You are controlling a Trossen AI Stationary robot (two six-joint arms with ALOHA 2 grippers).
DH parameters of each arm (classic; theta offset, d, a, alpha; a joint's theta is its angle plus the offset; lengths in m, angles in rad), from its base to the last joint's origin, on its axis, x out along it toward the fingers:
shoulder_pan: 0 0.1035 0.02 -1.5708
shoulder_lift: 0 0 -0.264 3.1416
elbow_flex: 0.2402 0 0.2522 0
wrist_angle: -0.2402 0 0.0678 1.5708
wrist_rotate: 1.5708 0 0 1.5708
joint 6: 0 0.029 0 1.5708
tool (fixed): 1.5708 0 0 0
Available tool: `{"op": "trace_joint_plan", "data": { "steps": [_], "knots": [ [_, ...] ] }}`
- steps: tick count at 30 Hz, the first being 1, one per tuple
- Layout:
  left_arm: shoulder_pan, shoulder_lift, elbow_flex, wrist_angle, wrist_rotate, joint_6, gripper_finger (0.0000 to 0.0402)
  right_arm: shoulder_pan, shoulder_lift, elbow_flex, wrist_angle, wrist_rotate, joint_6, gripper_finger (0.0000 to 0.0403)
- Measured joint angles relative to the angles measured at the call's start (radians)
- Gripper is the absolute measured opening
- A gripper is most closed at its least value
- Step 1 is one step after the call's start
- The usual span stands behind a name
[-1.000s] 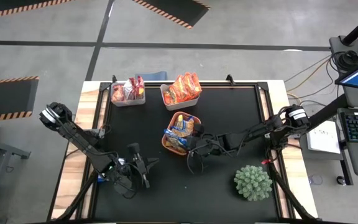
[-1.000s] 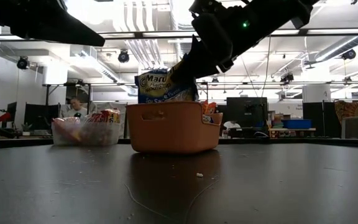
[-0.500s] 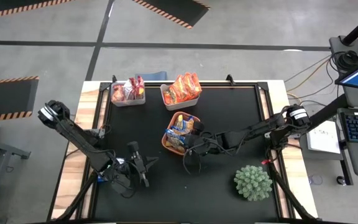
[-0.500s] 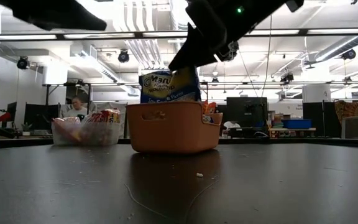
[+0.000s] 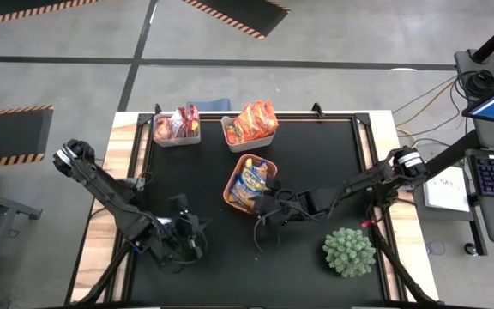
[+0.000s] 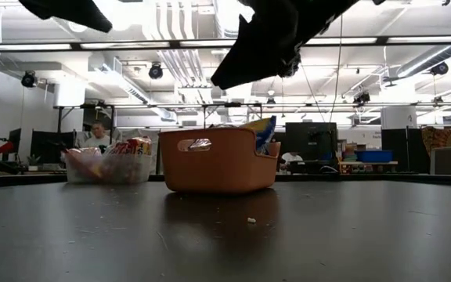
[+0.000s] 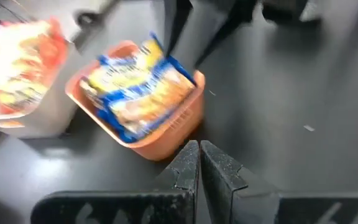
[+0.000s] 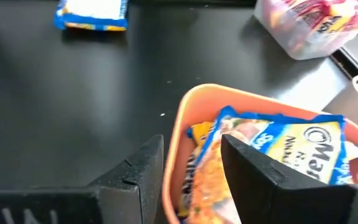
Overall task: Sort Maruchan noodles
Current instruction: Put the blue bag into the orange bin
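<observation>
Black matting covers the table (image 5: 333,163), wooden margins showing at either side, with an open workshop floor beyond.

Item 1: orange rounded plastic tray (image 5: 234,196), mid-table. Contents: a blue-and-yellow crinkly ramen packet (image 5: 253,180) lying flat on top, brand lettering legible in the right wrist view (image 8: 303,152); more packets seem to lie beneath.

Item 2: clear rectangular tub (image 5: 176,129) at the far edge, holding red-and-white packets.

Item 3: second pale tub (image 5: 249,126) beside it, heaped with orange-red packets.

Item 4: one loose blue-and-yellow packet (image 8: 92,14) on the mat, seen only from the right wrist; its place on the table cannot be fixed.

Item 5: spiky green plant ball (image 5: 348,251), near the right corner, no part of the sort.

Right gripper (image 5: 262,206): hovering at the near rim of the orange tray, jaws parted, empty. Left gripper (image 7: 198,163): over the near left of the mat, fingers pressed together, nothing between them.

Handling note: the step in hand appears to be a release into the orange tray. Done well, the right gripper lifts straight up clear of the rim before travelling, so neither tray nor top packet is dragged. Packet film looks slick and springy; pinch a flat edge for the next pick.
</observation>
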Motion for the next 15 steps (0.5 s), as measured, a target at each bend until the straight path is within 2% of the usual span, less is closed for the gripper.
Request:
{"op": "trace_joint_plan", "data": {
  "steps": [2,5,11,15],
  "knots": [
    [0.000,0.007,0.008,0.000,0.064,-0.013,0.0000,0.014,0.000,0.000,0.001,0.000,0.003,0.0147],
    [0.000,0.014,0.007,-0.011,0.213,-0.124,0.0000,0.036,-0.002,0.000,0.001,0.000,-0.004,0.0143],
    [-0.007,0.054,-0.014,-0.157,0.567,-0.514,0.0000,0.072,-0.016,0.000,0.000,0.001,-0.007,0.0139],
    [-0.020,0.107,-0.024,-0.329,0.708,-0.781,0.0000,0.083,-0.017,0.000,0.001,0.005,-0.009,0.0141]
  ]
}}
